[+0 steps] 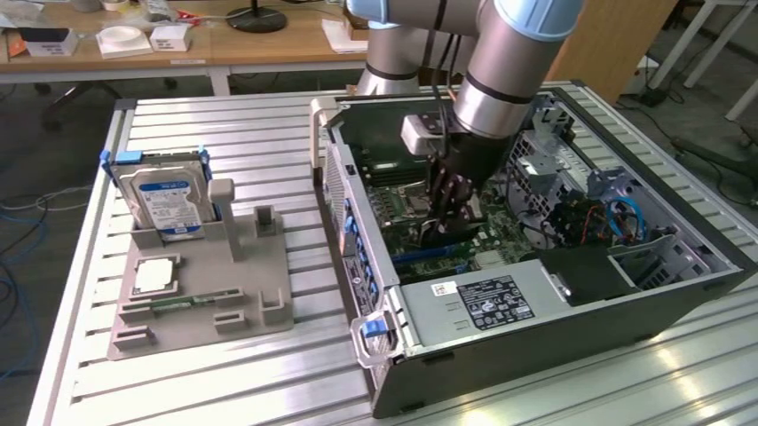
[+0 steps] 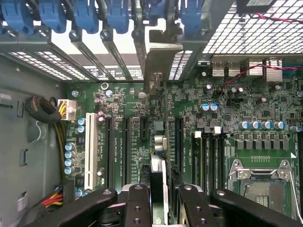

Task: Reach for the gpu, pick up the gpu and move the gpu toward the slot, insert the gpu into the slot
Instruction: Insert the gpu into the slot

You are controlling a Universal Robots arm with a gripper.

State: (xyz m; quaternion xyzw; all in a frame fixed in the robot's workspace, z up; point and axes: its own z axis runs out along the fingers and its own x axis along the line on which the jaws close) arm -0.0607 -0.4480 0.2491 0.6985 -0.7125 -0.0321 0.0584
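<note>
Gpu (image 2: 158, 182) is seen edge-on, gripped between the dark fingers (image 2: 137, 205) of the gripper (image 2: 162, 194), which is closed part-way, down onto the card's two faces. In the exterior view the gripper (image 1: 454, 200) and the gpu (image 1: 448, 232) are placed inside the open computer case (image 1: 533, 328), low over its green motherboard (image 1: 397, 182). The card's silvery bracket (image 2: 158, 64) is pointed at the case's rear wall, where blue latches (image 2: 85, 14) are lined up. The card is set between the black expansion slots (image 2: 125, 146); whether its edge is seated cannot be told. Outside the case, on the exterior view's left, a grey holder (image 1: 237, 293) is set on the slatted table (image 1: 237, 133), with a blue-labelled hard drive (image 1: 169, 200) stood upright in it. Beyond the case, a wooden bench (image 1: 272, 44) is seen.
</note>
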